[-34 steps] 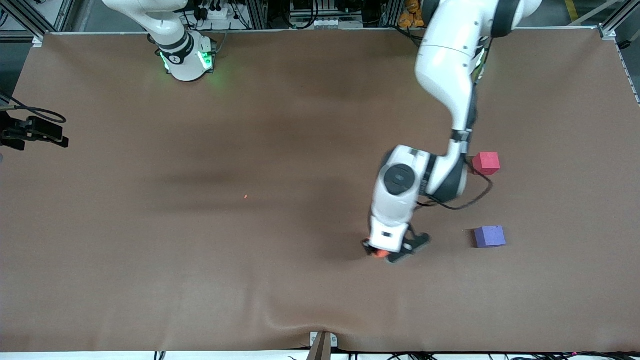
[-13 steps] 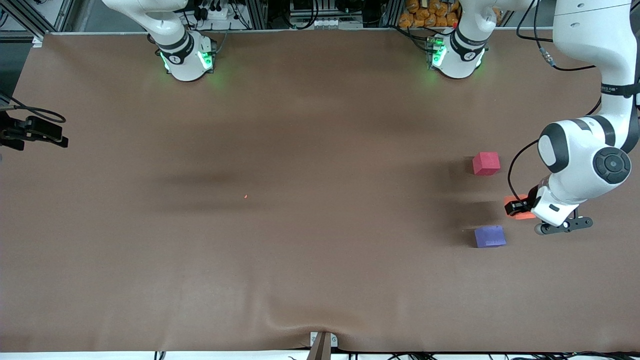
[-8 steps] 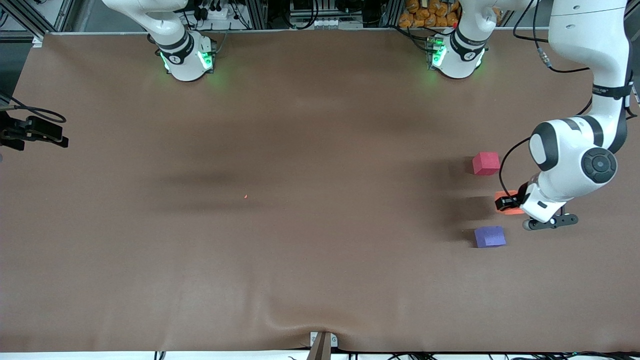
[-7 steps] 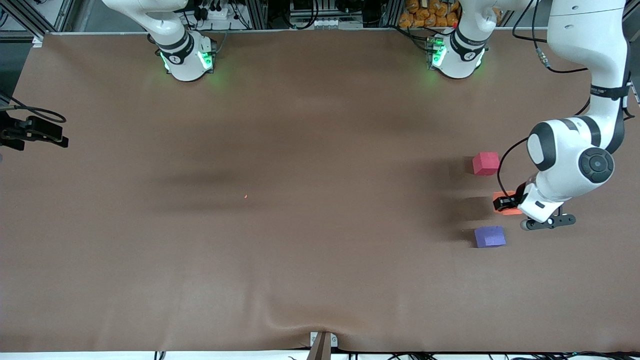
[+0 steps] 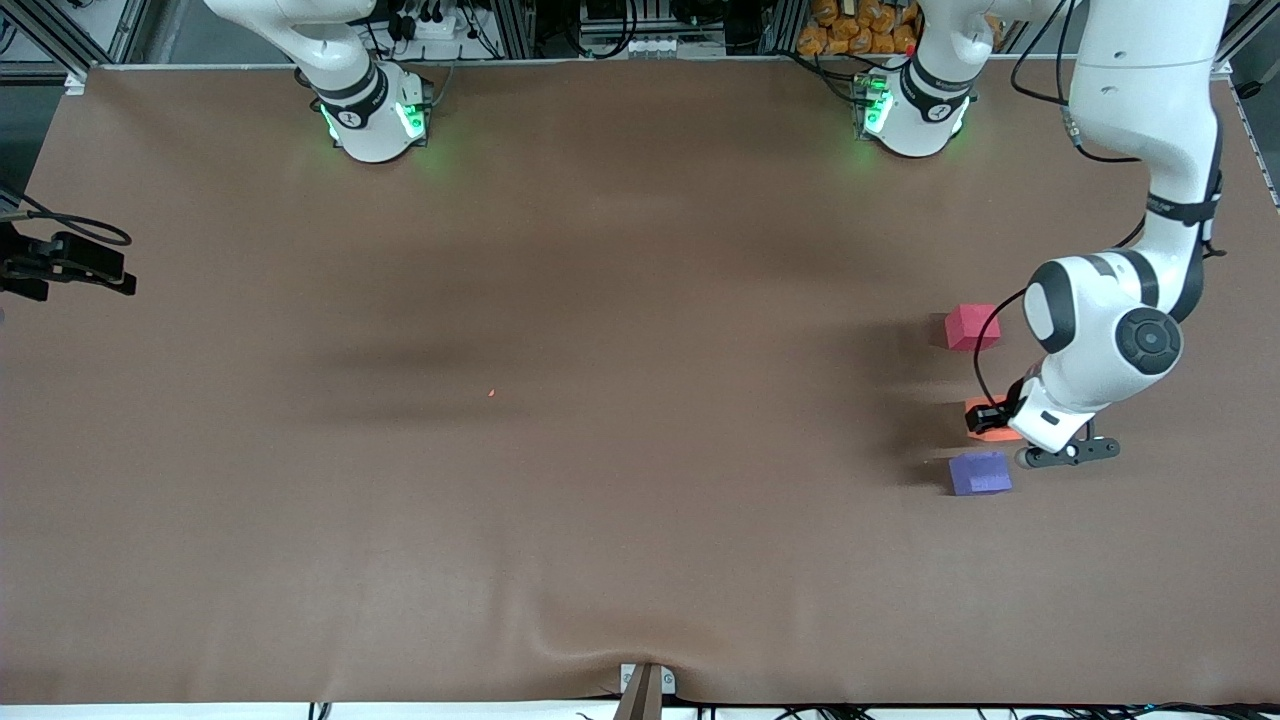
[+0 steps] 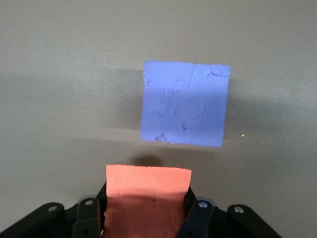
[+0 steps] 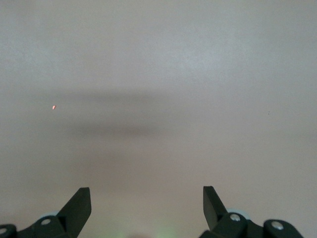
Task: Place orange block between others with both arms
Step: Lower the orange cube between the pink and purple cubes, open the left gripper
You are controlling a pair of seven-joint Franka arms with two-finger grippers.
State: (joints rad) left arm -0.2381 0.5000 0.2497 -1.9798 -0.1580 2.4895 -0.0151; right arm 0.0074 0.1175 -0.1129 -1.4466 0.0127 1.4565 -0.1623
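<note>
Orange block (image 5: pixel 990 418) is clamped between the fingers of the left end effector (image 5: pixel 992 420), projecting past the fingertips (image 6: pixel 197 218), and is held over the counter (image 5: pixel 600 400) in the gap between the pinkish-red cube (image 5: pixel 972 327) and the purple-blue cube (image 5: pixel 979 473), just short of the latter. Right end effector (image 7: pixel 147 203) waits with fingers spread wide over bare counter, holding nothing.

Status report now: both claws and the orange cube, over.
Left claw shut on small orange foam cube, over gap beside purple-blue cube. Right claw open, waiting. Nothing in the way.
</note>
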